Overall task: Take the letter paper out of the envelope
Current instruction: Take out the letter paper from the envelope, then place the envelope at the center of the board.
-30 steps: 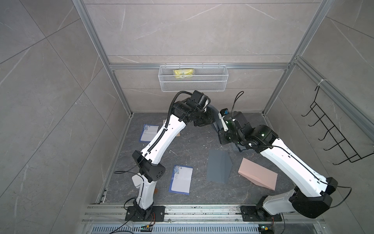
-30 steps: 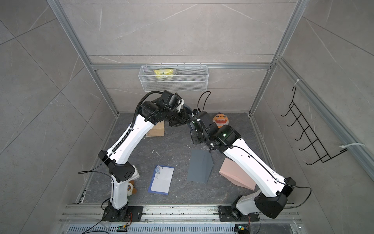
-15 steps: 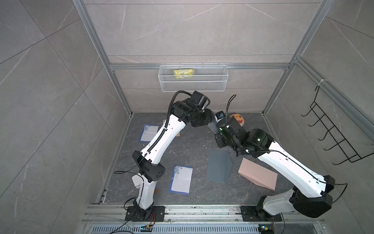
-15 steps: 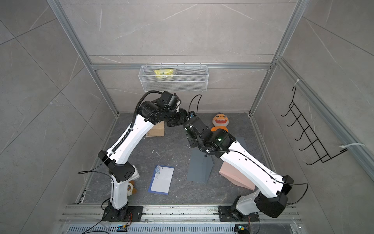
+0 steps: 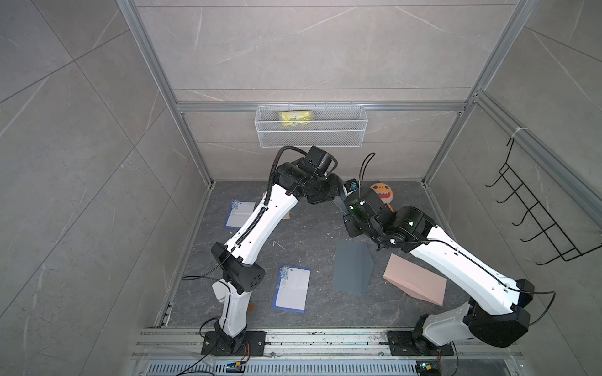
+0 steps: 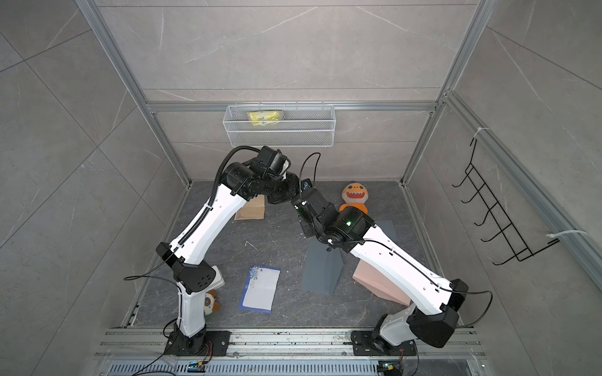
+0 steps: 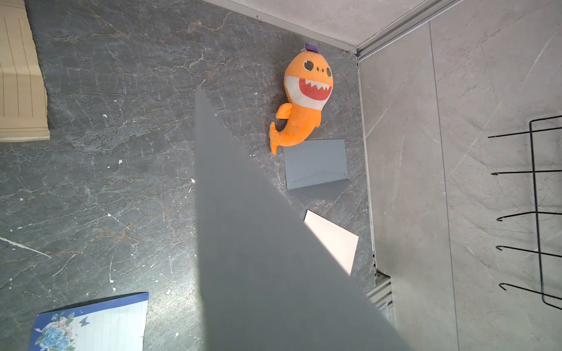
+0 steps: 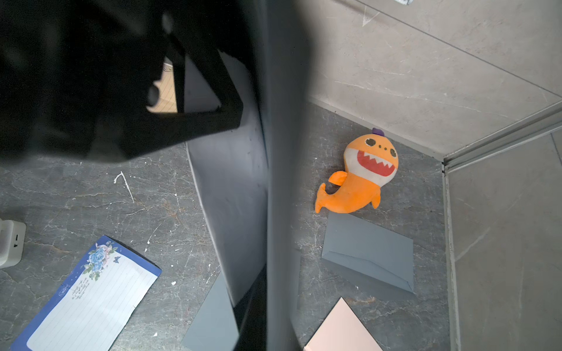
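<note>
Left arm (image 5: pixel 273 215) & right arm (image 5: pixel 456 263): white shells, blk joints/cables, green LEDs on right.

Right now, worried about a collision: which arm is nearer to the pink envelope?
Right. The right arm passes over the pink envelope, covering part of it. The left arm rises from the opposite side, a grey envelope lying between.

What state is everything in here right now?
Held envelope: lifted, gripped by both end effectors.
Left end effector: shut on held envelope.
Right end effector: shut on held envelope.
Floor grey envelope: flat, flap open.
Pink envelope: lying on floor.
Blue letter: out, lying flat.
Shark: lying face up.
Basket: holding yellow packet.
</note>
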Controlling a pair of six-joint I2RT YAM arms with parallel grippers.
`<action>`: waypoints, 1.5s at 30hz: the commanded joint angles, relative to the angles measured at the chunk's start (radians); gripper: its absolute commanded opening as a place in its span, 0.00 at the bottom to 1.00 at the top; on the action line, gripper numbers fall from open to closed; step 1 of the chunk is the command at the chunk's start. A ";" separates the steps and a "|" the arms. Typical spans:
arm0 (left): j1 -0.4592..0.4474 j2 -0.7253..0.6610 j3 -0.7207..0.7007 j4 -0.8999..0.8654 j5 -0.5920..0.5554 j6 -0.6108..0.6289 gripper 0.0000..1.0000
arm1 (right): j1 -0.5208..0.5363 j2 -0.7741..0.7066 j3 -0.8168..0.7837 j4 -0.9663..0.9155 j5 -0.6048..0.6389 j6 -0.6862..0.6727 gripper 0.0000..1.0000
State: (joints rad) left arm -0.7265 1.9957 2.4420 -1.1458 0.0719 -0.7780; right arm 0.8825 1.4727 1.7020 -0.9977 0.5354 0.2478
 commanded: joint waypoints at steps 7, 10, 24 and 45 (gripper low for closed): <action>0.031 -0.112 -0.064 0.073 0.028 -0.146 0.00 | -0.033 0.073 0.011 -0.012 -0.005 0.035 0.00; 0.040 -0.118 -0.065 0.074 0.042 -0.155 0.00 | -0.057 0.084 0.008 -0.009 -0.044 0.040 0.00; 0.084 -0.188 -0.069 0.165 0.063 -0.166 0.00 | -0.202 0.051 -0.090 0.070 -0.323 0.118 0.00; 0.256 -0.467 -0.768 0.712 0.348 -0.289 0.00 | -0.565 0.157 -0.517 0.882 -1.073 0.677 0.00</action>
State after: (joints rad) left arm -0.5114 1.5959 1.7733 -0.6617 0.3035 -0.9901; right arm 0.3386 1.5715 1.2400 -0.3553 -0.4366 0.7799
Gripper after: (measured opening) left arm 0.047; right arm 0.047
